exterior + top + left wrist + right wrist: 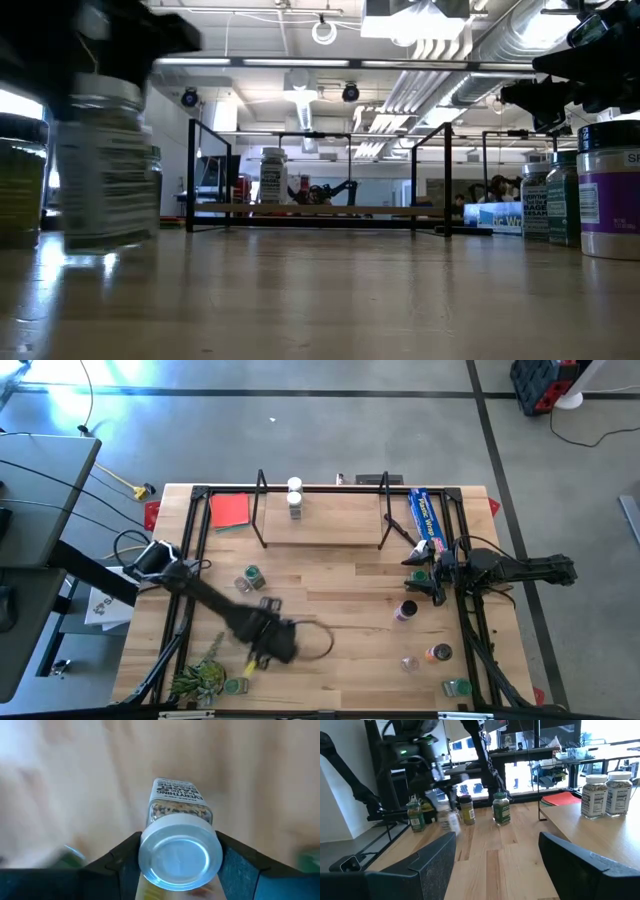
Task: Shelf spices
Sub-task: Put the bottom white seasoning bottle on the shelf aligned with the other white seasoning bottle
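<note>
Gripping a white-lidded jar (179, 827) just under its cap, the left gripper (268, 641) carries it upright over the table's near-left part, so it can land standing on the shelf (322, 530), where two jars (294, 498) already sit. The right gripper (497, 865) waits wide open, empty.

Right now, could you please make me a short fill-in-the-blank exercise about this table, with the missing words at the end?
1. The left tool is shut on a spice jar with a ____ lid.
2. The number of jars already standing on the shelf is ____.
3. The right tool is open and holds ____.
4. The flat square beside the shelf is ____.

Missing words: white; two; nothing; red
</note>
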